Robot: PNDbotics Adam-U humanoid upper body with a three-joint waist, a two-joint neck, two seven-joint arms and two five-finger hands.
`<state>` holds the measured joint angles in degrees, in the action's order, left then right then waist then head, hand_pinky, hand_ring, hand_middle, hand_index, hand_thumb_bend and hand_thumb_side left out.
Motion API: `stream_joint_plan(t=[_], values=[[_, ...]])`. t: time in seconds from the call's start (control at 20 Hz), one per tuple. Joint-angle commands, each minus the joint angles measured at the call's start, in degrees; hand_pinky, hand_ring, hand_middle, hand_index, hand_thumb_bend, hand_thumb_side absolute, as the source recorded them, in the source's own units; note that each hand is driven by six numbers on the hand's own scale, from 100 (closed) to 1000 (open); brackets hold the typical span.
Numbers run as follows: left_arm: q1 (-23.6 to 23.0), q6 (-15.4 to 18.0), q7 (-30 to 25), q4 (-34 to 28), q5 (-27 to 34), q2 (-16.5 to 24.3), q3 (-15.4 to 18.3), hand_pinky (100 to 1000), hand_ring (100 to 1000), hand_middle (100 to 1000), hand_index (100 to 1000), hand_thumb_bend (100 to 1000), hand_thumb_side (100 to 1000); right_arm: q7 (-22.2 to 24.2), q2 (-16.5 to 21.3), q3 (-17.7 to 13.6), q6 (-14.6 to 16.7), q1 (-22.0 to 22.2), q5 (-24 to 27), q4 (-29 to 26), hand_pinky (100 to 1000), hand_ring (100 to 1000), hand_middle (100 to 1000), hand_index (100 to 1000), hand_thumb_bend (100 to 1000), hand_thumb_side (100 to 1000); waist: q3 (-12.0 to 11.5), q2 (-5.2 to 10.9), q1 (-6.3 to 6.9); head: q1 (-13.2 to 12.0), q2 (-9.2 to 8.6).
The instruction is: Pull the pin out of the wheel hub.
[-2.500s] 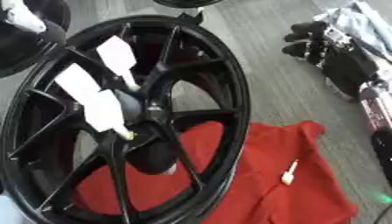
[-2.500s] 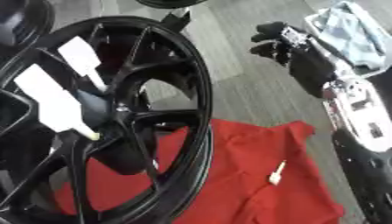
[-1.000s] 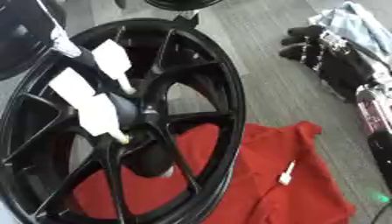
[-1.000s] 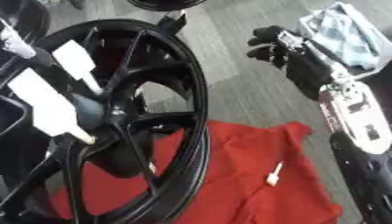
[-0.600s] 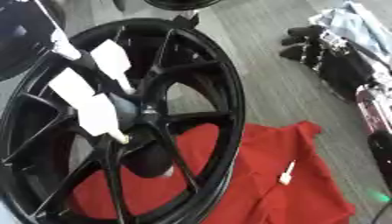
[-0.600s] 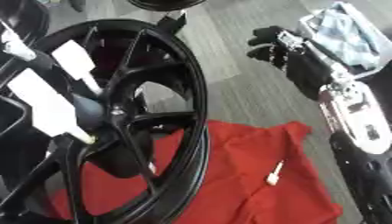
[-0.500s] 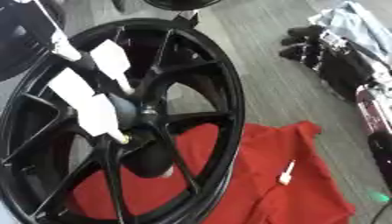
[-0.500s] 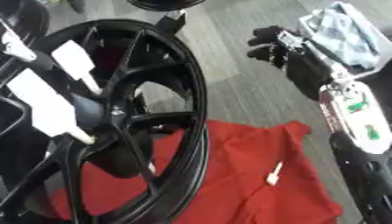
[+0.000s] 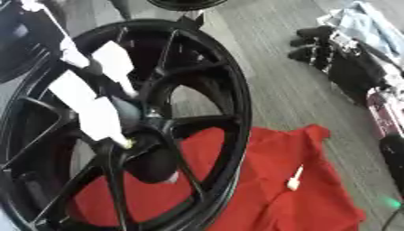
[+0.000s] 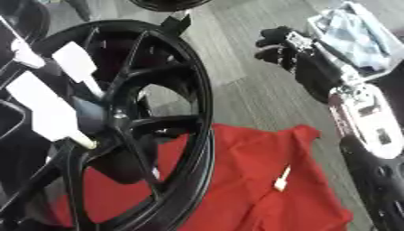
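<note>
The left hand (image 9: 87, 97) reaches in over the upper left of the black wheel (image 9: 229, 90), fingertips short of the hub (image 9: 138, 135), apparently going for one of the white-handled pins that stand there. The wheel stands tilted on a red cloth (image 9: 315, 180) spread over the grey floor (image 9: 268, 58), likely as padding. One small white pin-like piece (image 9: 295, 177) lies loose on the cloth. At right, the right hand (image 10: 284, 47) hangs idle, fingers curled, empty, near a blue rag (image 10: 359, 31).
</note>
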<state>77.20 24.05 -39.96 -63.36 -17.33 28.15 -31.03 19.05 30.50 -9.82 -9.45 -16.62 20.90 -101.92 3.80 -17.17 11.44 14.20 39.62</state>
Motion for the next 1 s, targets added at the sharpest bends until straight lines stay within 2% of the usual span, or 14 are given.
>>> stream_joint_plan(t=[0.05, 0.4, 1.0], values=[[1.3, 12.5, -12.0, 0.0, -0.1, 0.8, 0.1, 870, 795, 719, 752, 639, 162, 0.0, 1.3, -0.1, -0.1, -0.7, -0.2, -0.5, 933, 766, 747, 824, 100, 739, 0.0, 1.22, -0.58, 0.1, -0.80], [1.0, 12.5, -12.0, -0.4, 0.0, 1.1, -0.8, 859, 769, 677, 736, 600, 138, 0.1, 1.3, 0.0, -0.1, -0.7, -0.3, -0.4, 933, 766, 747, 824, 100, 741, 0.0, 1.10, -0.58, 0.6, -1.51], [0.8, 12.6, -12.0, 0.4, -0.5, 0.9, -1.2, 856, 772, 698, 737, 592, 125, 0.0, 1.3, 0.0, -0.1, -0.8, -0.2, -0.5, 933, 766, 747, 824, 100, 740, 0.2, 1.14, -0.51, 0.1, -1.64]])
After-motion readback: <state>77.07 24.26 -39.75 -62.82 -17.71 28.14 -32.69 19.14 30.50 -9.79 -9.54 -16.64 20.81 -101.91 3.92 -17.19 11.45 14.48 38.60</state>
